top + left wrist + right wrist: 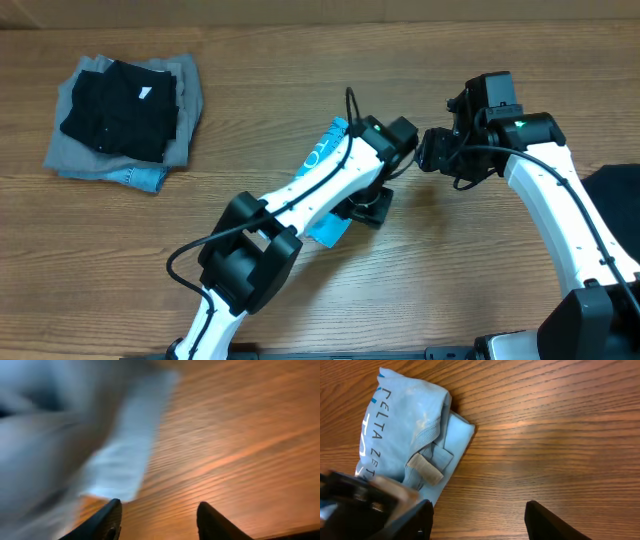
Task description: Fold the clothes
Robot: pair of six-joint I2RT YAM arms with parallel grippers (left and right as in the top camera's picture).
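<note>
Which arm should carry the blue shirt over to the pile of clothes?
Probably left. The left gripper is open right by the blue shirt, and the pile lies to the left too. The right gripper is open too, but farther from the pile.

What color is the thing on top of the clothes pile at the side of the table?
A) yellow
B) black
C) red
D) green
B: seen from overhead, a black garment lies on top, with a grey piece and a denim piece under it.
</note>
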